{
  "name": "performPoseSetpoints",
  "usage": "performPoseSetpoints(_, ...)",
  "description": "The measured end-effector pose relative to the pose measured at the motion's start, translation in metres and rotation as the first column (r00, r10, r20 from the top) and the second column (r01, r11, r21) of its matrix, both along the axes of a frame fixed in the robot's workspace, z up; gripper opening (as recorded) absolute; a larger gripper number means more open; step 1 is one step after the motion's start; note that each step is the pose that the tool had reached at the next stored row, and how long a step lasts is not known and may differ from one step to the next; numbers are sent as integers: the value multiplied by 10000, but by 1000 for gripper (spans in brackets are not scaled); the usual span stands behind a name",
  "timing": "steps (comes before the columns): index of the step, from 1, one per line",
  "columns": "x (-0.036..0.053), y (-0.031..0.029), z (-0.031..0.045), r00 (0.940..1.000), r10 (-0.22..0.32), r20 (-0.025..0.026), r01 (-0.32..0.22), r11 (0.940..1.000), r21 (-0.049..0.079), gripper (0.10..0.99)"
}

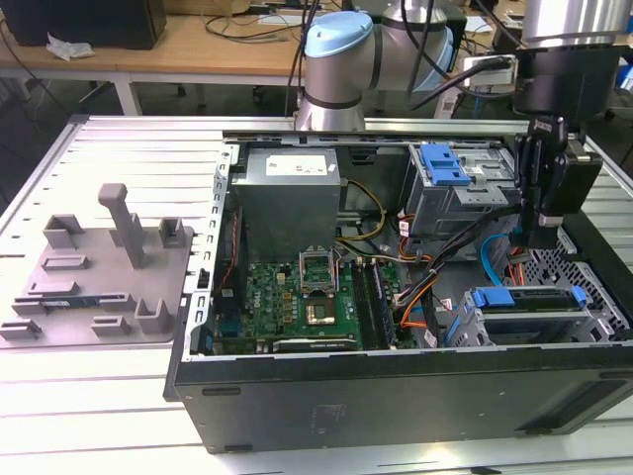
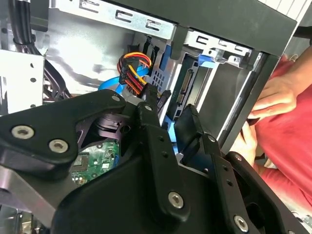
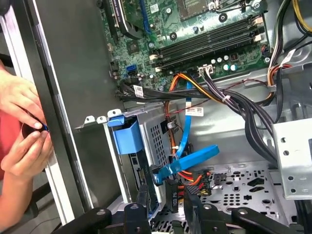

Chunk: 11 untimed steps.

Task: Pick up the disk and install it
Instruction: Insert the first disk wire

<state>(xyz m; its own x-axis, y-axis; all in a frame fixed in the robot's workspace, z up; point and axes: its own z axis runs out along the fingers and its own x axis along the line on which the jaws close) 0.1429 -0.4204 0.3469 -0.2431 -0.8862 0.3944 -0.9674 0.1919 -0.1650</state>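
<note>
Silver, blue-bracketed disk (image 1: 524, 299) sits in the grey metal cage (image 1: 598, 315) at a corner of the black computer case (image 1: 396, 396) — looks installed — and the black gripper (image 1: 537, 239) hangs just beside it, fingers apart, empty.

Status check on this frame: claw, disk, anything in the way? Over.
Claw about level with case top, at drive cage. Disk sits in the cage, blue bracket showing. Blue cable beside claw; a person's hands at case wall.
</note>
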Motion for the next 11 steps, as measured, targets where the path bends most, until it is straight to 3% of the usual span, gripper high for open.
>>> performPoseSetpoints(2, -7, 80, -15, 10000, -2, 38, 2, 9997, -228, 416)
performPoseSetpoints(8, -22, 122, -39, 9999, -22, 113, 29, 9975, -708, 416)
performPoseSetpoints(11, -26, 133, -51, 9999, -33, 120, 42, 9971, -760, 416)
